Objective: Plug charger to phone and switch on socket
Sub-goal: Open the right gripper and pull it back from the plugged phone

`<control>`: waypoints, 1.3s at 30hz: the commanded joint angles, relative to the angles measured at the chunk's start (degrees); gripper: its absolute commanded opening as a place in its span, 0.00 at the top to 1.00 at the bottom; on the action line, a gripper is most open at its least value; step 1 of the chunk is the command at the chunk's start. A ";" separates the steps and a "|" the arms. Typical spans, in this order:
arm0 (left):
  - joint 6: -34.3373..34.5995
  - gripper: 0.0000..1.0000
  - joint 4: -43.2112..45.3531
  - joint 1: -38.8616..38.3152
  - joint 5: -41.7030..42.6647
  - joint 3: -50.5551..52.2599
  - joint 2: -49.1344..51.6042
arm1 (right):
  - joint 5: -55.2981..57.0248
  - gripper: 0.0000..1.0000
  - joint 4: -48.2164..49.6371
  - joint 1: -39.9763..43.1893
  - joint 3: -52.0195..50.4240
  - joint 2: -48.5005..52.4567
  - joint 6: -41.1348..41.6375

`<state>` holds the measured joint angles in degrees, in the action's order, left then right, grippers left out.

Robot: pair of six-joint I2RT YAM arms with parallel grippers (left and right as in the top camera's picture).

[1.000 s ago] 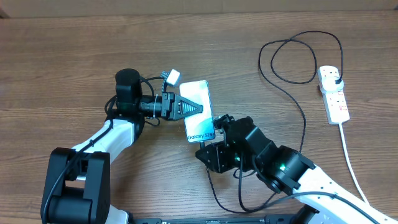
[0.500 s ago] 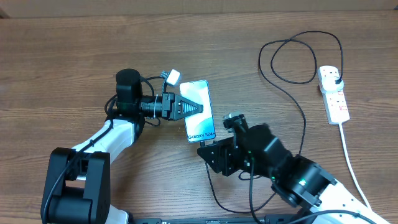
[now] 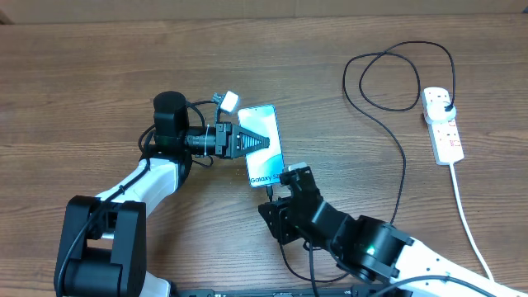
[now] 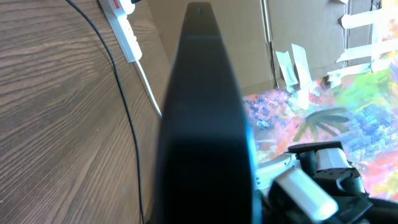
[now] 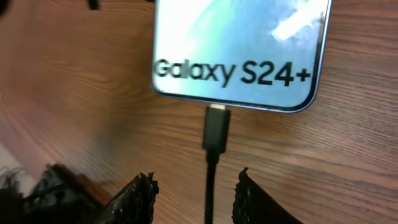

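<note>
Overhead: the phone (image 3: 261, 124) sits at mid-desk (image 3: 82, 66); its long axis runs near-to-far, labelled end toward the right arm (image 3: 355, 239), which covers that end's corner; the left hand (image 3: 266, 144) is clamped across the phone from the left; the socket (image 3: 442, 124) lies well apart to the right, the charger (image 3: 403, 157) looping between. Left wrist: the phone, seen edge-on, fills the centre and hides the fingers. Right wrist: the charger's connector meets the phone's labelled end; the right hand (image 5: 198, 198), fingers apart, flanks the cable without touching it.

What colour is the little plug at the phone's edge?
Black. The charger connector shows best in the right wrist view, at the phone's bottom edge.
</note>
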<state>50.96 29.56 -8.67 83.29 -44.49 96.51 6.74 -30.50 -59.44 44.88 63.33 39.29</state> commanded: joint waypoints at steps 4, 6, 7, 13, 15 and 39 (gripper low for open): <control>-1.77 0.96 -2.71 -0.37 0.35 0.22 -0.24 | 4.15 0.66 0.90 -0.50 0.94 4.04 1.29; -2.16 0.96 -2.80 -0.37 0.35 0.22 -0.24 | 4.17 0.71 1.55 -0.50 0.94 4.04 1.25; -2.16 0.96 -2.78 -0.37 0.37 0.22 -0.24 | 4.17 0.74 1.88 -0.50 0.94 4.04 1.25; -2.12 0.96 -2.78 -0.37 1.97 0.22 -0.24 | 4.17 0.92 3.19 -0.50 0.94 4.04 1.25; -2.16 0.96 -2.75 -0.37 2.80 0.22 -0.24 | 4.20 0.96 3.78 -0.50 0.94 4.04 1.22; -4.26 0.96 -2.78 -3.15 5.64 0.24 -0.24 | 3.96 0.62 4.24 -0.02 5.03 3.87 -3.67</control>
<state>48.60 27.03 -9.19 84.58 -44.62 96.51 8.16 -27.22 -60.12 45.34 67.79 36.82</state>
